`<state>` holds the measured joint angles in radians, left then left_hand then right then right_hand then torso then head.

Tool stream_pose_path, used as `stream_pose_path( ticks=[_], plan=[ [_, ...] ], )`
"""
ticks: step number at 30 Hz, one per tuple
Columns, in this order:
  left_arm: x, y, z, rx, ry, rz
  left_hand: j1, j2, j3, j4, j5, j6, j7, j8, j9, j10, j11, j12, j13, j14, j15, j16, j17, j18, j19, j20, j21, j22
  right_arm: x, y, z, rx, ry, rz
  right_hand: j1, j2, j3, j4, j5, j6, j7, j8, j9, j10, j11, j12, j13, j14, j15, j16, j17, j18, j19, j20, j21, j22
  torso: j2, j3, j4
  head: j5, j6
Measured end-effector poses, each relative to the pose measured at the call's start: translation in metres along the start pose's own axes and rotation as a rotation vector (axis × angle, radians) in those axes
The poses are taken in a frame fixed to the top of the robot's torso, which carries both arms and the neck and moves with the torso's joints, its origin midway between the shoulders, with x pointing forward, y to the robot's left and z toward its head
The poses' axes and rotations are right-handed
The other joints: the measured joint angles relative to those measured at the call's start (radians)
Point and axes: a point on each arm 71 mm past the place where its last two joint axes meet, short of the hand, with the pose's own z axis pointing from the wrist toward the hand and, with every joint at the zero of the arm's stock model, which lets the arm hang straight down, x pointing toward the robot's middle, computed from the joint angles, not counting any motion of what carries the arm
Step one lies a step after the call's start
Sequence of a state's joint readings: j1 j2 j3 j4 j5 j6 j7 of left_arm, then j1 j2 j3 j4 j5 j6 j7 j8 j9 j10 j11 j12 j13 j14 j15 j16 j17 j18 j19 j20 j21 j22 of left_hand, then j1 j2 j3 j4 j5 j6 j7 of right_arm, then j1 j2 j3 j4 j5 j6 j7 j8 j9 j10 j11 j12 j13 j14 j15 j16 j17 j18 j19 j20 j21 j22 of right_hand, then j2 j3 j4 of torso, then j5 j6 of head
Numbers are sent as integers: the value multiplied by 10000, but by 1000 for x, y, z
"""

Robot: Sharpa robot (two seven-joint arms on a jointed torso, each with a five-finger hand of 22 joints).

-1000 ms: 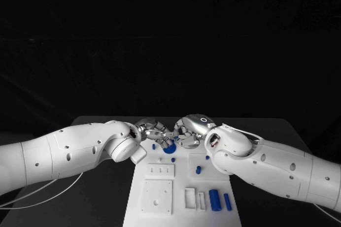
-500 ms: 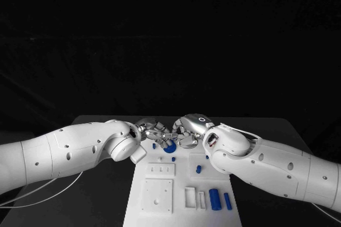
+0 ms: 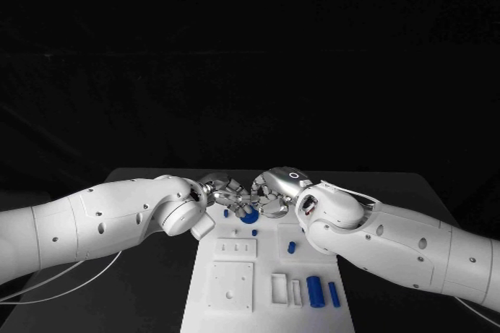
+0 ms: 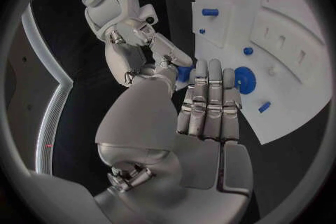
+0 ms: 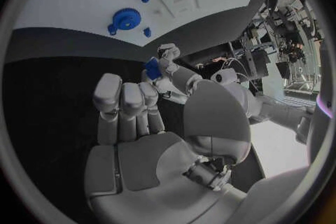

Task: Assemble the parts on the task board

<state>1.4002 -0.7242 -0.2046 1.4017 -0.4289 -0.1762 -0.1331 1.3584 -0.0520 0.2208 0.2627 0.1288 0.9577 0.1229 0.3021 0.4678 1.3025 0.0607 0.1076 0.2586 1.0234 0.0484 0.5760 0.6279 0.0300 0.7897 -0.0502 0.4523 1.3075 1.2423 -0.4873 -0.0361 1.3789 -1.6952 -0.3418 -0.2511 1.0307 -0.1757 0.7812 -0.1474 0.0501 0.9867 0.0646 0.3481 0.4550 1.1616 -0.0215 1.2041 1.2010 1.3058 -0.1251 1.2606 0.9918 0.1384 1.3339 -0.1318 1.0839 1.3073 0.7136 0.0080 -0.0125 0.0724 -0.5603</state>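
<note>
Above the far end of the white task board (image 3: 231, 304), my left hand (image 3: 220, 189) and right hand (image 3: 274, 193) meet fingertip to fingertip. A small blue part (image 4: 183, 74) (image 5: 153, 67) sits between them, pinched by fingers of both hands. My left hand's (image 4: 207, 105) long fingers lie straight and together, but those of my right hand (image 5: 128, 105) are bent. On the board just below the hands lies a blue gear (image 3: 249, 217) (image 4: 245, 79) (image 5: 126, 18).
Small blue pegs (image 3: 225, 214) (image 3: 254, 232) (image 3: 292, 247) stand on the board near the gear. Two blue cylinders (image 3: 313, 288) (image 3: 334, 295) lie at its near right, beside white slots (image 3: 279, 290). Black table (image 3: 146, 290) lies either side.
My right arm has edged slightly left; both hands stay together over the gear with the blue part between them.
</note>
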Motion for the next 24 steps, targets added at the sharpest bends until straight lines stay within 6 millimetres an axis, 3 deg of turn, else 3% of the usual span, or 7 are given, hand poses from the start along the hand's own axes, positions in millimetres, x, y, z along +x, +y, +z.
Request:
stream_pose_path(
  ticks=[3, 11, 14, 20, 21, 22, 24],
  plan=[
    [0, 0, 0, -28, -3, -27, 178, 78, -86, -85, 152, 55, -21, 0, -15, 71, -2, 0, 18, 0, 0, 0, 0, 0, 0, 0, 0, 0, 0, 0, 0, -2, 11, -14, -8, -8, 0, 0, 0, -1, 1, -7, 0, 0, 0, 0, 0, 0, 0, 0, 0, 0, -13, 13, 0, 0, 0, -1, 0, 10, -12],
    [0, 1, 1, -142, 33, -270, 475, 233, -346, -257, 1356, 303, -91, 89, -65, 364, -112, 5, 134, 3, -3, 20, -1, -2, -36, -35, 0, -1, 1, 1, 0, -2, 36, -43, 7, 7, 27, 27, 0, -2, 2, -26, -1, 0, 0, -1, 1, 1, 2, 0, -1, 1, -14, 16, 0, 8, -1, 1, -1, 24, -25],
    [1, 1, 1, -196, 55, -380, 610, 225, -349, -549, 2149, 376, -21, 156, -65, 576, -218, 117, 217, 114, -114, 174, 65, -2, -36, -35, 0, -1, 1, 1, 0, -5, 56, -52, 20, 20, 27, 27, -8, -3, 3, -35, -1, 0, 0, -1, 1, 1, 2, 0, -1, 0, -14, 17, 0, 8, -3, 2, -3, 32, -35],
    [2, 1, 1, -325, 107, -595, 386, 310, -179, -1169, 3421, 448, 51, 263, -63, 824, -360, 182, 376, 202, -202, 451, 213, -6, -91, -95, 0, -2, 2, 1, 0, 18, 95, -72, 48, 18, 27, 27, -8, -3, 4, -38, -23, 0, 0, -1, 1, 3, 4, 0, -1, 0, -14, 19, 0, 8, -3, 9, -4, 34, -44],
    [2, 1, 1, -347, 114, -622, 76, 306, -24, -1479, 3749, 486, 89, 263, -63, 913, -375, 235, 436, 246, -246, 555, 258, -11, -115, -155, 0, -2, 3, 1, 0, 19, 100, -74, 48, 18, 27, 27, -8, -3, 3, -38, -21, 0, 0, -1, 1, 4, 5, 0, -1, 0, -13, 20, 0, 7, -3, 12, -4, 35, -47],
    [2, 1, 1, -380, 122, -660, -284, 312, 106, -1794, 3966, 502, 105, 265, -63, 949, -379, 257, 491, 258, -258, 635, 293, -145, -126, -211, 0, -2, 3, 1, 0, 16, 105, -75, 48, 18, 27, 27, -8, -3, 3, -38, -19, 0, 0, -1, 2, 4, 5, 0, -1, 0, -13, 20, 0, 7, -3, 13, -4, 35, -52],
    [2, 2, 1, -443, 127, -723, -2249, 466, 1255, -3705, 4360, 599, 187, 351, -36, 1079, -455, 453, 736, 278, -278, 884, 341, -151, -124, -235, 22, -2, 3, 1, 0, 6, 107, -72, 48, 17, 27, 27, -8, -4, 4, -38, -11, 0, 0, -2, 1, 5, 6, 0, -2, 0, 1, 34, 0, 7, -3, 13, -5, 38, -58]
  ],
)
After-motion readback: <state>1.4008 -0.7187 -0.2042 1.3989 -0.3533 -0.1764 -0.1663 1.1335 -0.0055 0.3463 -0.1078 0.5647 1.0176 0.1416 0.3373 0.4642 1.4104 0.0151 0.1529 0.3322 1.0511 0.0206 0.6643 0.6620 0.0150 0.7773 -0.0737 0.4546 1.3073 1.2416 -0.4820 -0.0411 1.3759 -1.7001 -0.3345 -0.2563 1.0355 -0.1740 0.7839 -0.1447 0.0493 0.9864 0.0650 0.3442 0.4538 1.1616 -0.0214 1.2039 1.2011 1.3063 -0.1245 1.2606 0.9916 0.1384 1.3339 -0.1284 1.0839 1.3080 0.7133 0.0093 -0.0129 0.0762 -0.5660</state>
